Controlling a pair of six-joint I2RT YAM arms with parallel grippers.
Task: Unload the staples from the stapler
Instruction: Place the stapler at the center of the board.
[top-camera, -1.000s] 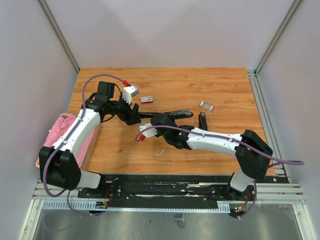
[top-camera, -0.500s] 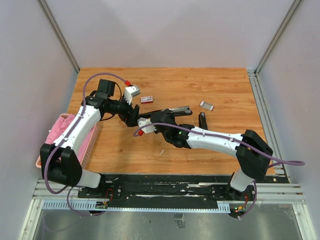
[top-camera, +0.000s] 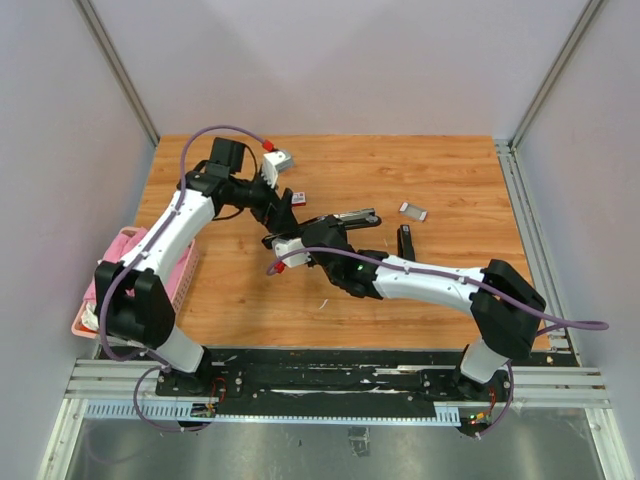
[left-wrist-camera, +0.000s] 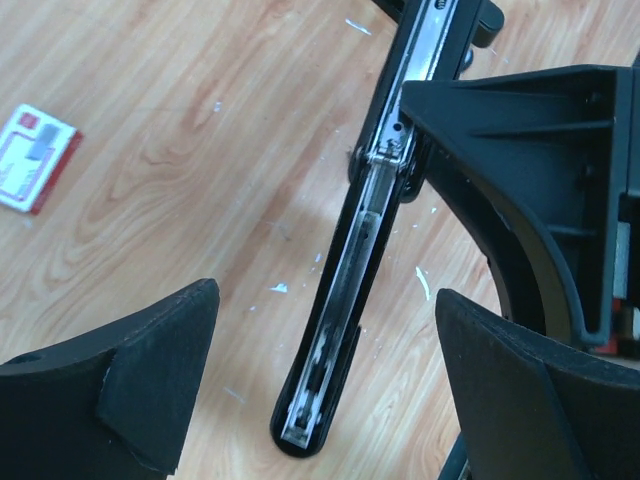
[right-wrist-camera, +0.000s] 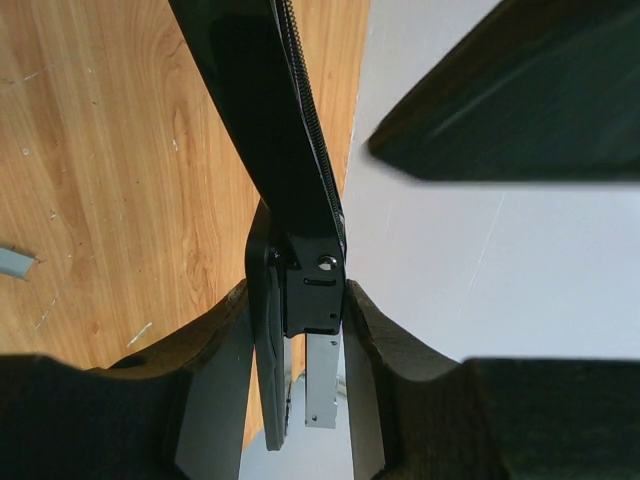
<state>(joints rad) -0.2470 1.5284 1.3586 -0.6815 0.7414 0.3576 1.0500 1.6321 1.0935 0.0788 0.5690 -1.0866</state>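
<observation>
Black stapler (left-wrist-camera: 335, 340), opened out nearly straight, runs lengthwise between the two fingers (left-wrist-camera: 150, 380) of the left claw (left-wrist-camera: 325, 320). This claw is released: its jaws stand wide apart and neither pad touches the stapler. The silvery magazine channel faces the wrist camera. It cannot be told whether the channel carries a strip.

The right claw (right-wrist-camera: 297, 300) is clenched on the stapler at the hinge end, with one finger (right-wrist-camera: 215, 390) pressed to each side of the body.

One small grey box with white ends lies on the bench (top-camera: 450, 170), well apart from both claws. In the overhead view it sits to the right of the right claw, past the free tip of the stapler. Small silvery bits (left-wrist-camera: 420, 283) lie on the wood just beside the stapler, within the span of the left claw's open jaws.

A red-and-white box (left-wrist-camera: 35, 158) lies flat on the bench outboard of one left-claw finger, well clear of the stapler. Its label carries print too small to read.
</observation>
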